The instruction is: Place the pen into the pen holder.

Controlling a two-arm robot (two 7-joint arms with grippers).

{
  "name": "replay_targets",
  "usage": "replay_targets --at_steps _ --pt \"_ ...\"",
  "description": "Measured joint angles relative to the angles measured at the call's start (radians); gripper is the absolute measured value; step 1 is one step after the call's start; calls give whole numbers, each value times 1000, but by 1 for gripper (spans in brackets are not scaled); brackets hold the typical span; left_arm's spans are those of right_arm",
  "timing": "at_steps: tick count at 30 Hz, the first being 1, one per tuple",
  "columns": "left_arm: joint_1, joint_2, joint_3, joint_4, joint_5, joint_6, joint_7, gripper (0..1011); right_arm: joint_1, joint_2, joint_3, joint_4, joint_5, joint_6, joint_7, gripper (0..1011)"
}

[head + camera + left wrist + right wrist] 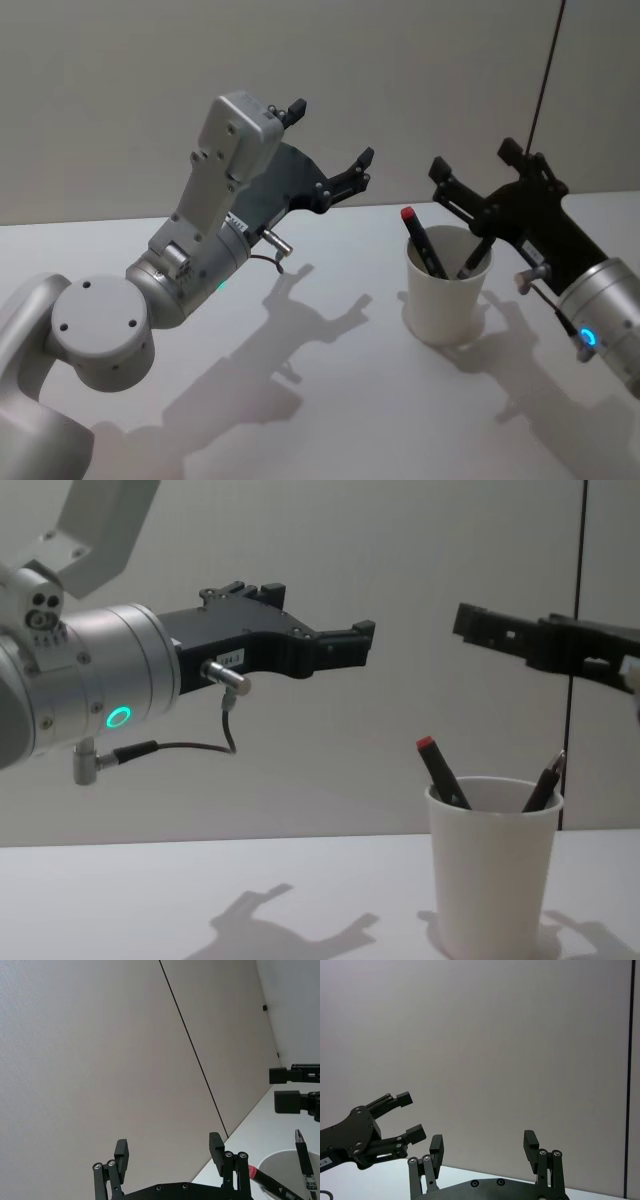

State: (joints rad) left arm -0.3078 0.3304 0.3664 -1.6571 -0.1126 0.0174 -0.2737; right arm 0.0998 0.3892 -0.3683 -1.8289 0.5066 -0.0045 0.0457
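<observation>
The white pen holder (447, 285) stands upright on the bench (330, 400) at about four o'clock in the head view, with a red-capped pen (423, 241) and a darker pen (476, 253) leaning inside it. The right gripper (475, 175) hangs above it, fingers spread apart and empty. Off at nine o'clock from the cup, the left gripper (332, 130) is raised well clear of the bench, also spread wide and holding nothing.

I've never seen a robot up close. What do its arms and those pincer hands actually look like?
Both arms are smooth silver-grey cylinders with rounded joints. Each ends in a flat black plate with two slim black fingers: the left pincer and the right pincer. The left wrist has a glowing green ring, a thin dark cable and a small metal plug; the right wrist glows blue.
</observation>
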Motion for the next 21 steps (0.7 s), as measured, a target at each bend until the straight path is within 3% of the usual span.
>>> replay_targets --at_steps 7,16,21 --pt "0 0 0 0 0 0 0 1001 -27 44 32 -35 64 -16 -10 1001" --pt "0 0 0 0 0 0 0 1001 -105 164 105 -111 162 -50 -59 1001" --pt "0 0 0 0 0 0 0 1001 -129 199 126 -133 187 -60 -74 1001"
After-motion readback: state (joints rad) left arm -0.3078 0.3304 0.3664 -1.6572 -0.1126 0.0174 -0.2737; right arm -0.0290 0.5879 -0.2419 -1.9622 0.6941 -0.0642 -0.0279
